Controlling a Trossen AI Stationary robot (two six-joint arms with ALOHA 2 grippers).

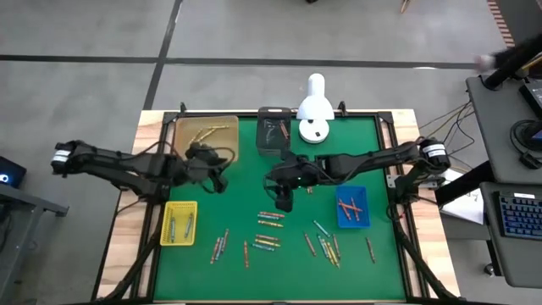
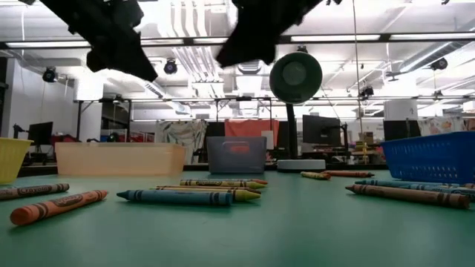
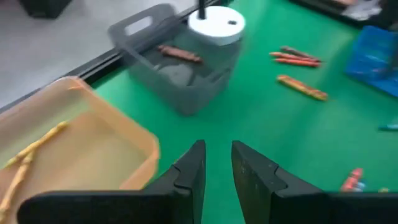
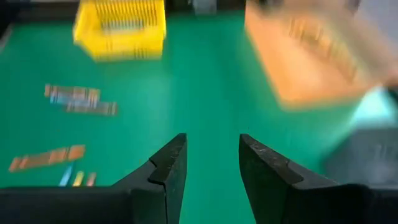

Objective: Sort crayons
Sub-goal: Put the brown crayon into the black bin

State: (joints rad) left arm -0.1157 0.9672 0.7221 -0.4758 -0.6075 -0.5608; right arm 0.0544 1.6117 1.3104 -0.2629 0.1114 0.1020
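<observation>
Crayons (image 1: 269,229) lie scattered on the green mat (image 1: 254,169), mostly toward its near side; in the low view they lie flat in the foreground (image 2: 185,196). More crayons sit in the yellow tray (image 1: 179,222), the blue tray (image 1: 352,207), the orange tray (image 1: 206,135) and the grey tray (image 3: 177,56). My left gripper (image 3: 217,168) hovers above the mat beside the orange tray (image 3: 74,143), open by a narrow gap and holding nothing. My right gripper (image 4: 211,168) hovers over the mat's middle (image 1: 275,188), open and holding nothing.
A white lamp (image 1: 313,110) stands at the mat's far edge, next to the grey tray (image 1: 273,129). The four trays sit around the mat: orange far left, grey far middle, yellow near left, blue right. Both arms hang well above the table in the low view (image 2: 115,37).
</observation>
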